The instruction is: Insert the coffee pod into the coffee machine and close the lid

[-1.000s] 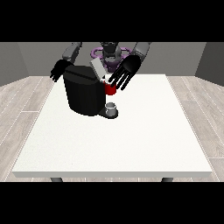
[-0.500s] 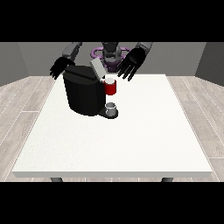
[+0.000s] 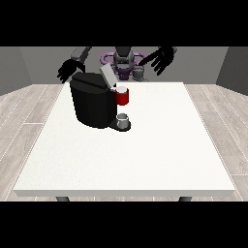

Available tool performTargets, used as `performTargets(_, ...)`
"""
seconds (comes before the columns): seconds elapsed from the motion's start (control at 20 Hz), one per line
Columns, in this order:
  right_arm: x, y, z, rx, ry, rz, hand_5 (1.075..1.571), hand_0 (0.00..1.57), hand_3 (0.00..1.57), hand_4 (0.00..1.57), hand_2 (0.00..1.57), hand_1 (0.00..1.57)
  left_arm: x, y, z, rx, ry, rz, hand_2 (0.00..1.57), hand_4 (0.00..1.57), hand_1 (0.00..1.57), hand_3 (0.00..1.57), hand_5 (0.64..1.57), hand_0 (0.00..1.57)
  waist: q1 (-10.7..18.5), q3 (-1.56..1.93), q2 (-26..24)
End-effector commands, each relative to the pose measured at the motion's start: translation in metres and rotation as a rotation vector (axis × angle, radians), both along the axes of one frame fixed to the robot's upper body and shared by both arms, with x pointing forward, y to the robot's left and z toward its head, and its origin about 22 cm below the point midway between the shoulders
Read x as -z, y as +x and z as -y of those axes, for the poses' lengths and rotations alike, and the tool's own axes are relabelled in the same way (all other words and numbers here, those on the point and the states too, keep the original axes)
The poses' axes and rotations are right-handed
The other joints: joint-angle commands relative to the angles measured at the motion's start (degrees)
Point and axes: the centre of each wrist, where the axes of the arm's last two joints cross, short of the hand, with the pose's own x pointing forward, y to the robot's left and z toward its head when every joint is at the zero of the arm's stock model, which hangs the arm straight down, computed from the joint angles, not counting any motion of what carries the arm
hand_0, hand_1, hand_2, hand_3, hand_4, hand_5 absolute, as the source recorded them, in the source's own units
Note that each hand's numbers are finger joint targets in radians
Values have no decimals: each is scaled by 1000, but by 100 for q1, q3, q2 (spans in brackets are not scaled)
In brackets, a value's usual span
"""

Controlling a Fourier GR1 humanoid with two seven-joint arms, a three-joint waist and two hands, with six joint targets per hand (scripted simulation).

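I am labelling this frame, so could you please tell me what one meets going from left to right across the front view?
The hand at the view's left → black coffee machine → red pod holder → the hand at the view's right.

We note one large white table (image 3: 145,160), square top, resting on wood-plank floor (image 3: 29,104). Dark legs show under near edge. Directly on it: black coffee machine (image 3: 94,104), standing upright in far-left quarter as we view it, approx. midway btwn left edge & centre. Its base tray carries small grey cup (image 3: 124,119). Lid tilted up at rear.
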Motion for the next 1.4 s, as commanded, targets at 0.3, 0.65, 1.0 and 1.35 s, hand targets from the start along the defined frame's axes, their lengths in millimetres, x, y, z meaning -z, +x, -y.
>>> performTargets(0.3,-6,-14,11,-52,-64,-7,1571,0,0,366,0,0,103,-46,-2,-60,-360,-154,0,191,0,0,1571,0,522,2,-973)
performTargets(0.65,-50,5,18,-184,-103,43,1571,0,0,0,0,0,143,-72,13,-96,-481,-272,0,0,0,0,1571,0,847,5,-1402)
performTargets(1.0,-57,9,11,-254,-106,48,1571,0,0,0,0,0,163,-99,7,-63,-587,-324,0,140,0,0,1571,0,1319,6,-1450)
performTargets(1.35,-79,33,-12,-314,-191,109,1571,0,0,215,0,0,148,-105,12,-38,-609,-250,0,222,0,0,1571,0,1544,6,-918)
